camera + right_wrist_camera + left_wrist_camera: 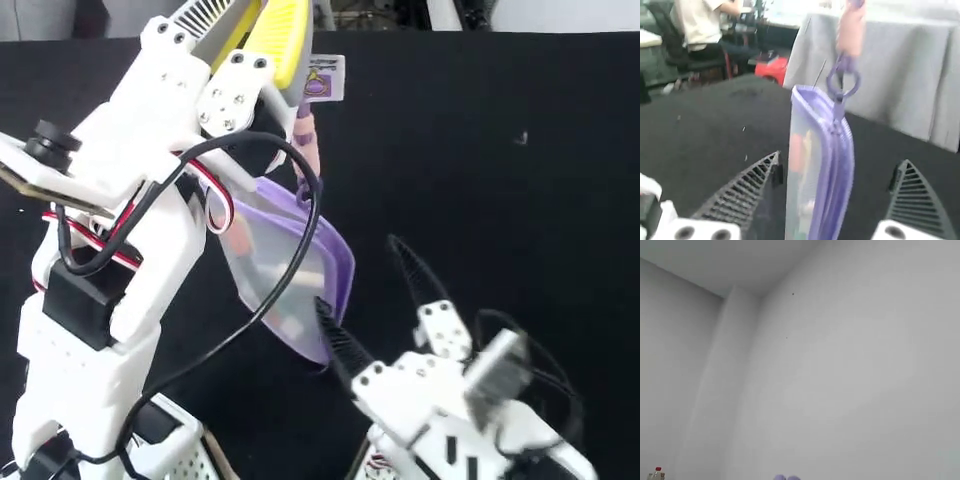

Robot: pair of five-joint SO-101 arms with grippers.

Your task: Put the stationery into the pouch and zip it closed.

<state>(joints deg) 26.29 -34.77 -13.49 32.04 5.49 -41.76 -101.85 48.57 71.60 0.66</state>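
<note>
Stationery (798, 150) shows through the clear side of the purple pouch (285, 270), so I judge the loading done and only the zip in question. Its purple edges stand apart, with the mouth still open. The left gripper (285, 60) is raised high, jaws pinching the pink strap (306, 135) so the pouch hangs above the black worktop (500, 180), while the right gripper (840, 159) sits low, jaws spread either side of it.
</note>
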